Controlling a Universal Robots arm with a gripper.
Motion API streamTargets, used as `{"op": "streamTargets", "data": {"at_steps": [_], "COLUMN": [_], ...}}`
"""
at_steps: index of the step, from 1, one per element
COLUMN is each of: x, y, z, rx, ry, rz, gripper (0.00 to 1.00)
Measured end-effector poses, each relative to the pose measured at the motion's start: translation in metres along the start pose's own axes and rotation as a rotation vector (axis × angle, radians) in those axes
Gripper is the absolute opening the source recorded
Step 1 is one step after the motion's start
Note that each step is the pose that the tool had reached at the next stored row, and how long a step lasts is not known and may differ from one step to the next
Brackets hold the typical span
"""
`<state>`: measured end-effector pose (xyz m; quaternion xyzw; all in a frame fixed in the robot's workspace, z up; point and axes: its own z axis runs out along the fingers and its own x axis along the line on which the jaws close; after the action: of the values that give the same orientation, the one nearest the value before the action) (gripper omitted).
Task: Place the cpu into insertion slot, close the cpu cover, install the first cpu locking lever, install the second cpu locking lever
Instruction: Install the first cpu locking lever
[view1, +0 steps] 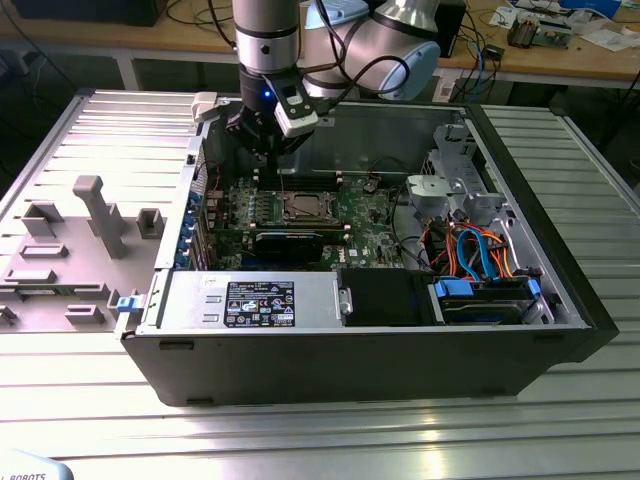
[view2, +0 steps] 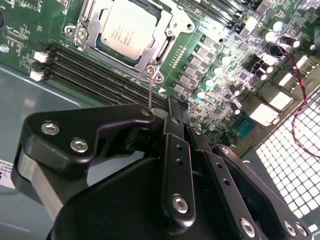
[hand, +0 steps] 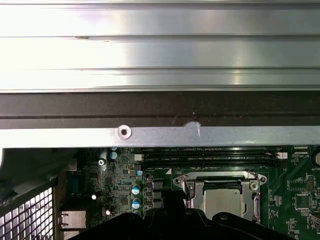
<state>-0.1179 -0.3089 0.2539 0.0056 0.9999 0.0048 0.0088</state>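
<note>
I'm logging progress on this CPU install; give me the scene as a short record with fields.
cpu: seated in the insertion slot, silver top up
cpu cover: down, framing the cpu
gripper: over the motherboard, beside the memory slots
locking lever: thin rod rising from a socket corner to the gripper; contact unclear
case: open, on a ribbed metal table
</note>
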Motion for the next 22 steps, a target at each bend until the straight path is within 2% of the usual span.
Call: {"op": "streamTargets", "data": {"at_steps": [5, 16, 22], "x": [-0.0021, -0.0123, -0.0129], "y": [0.0011, 0.0014, 0.0014], "z": [0.0000, 0.0003, 0.0002], "rx": [0.0000, 0.0000, 0.0000], "ry": [-0.0002, -0.0002, -0.0002], "rz": [-0.001, -0.001, -0.001], "gripper": [0.11, 0.11, 0.11]}}
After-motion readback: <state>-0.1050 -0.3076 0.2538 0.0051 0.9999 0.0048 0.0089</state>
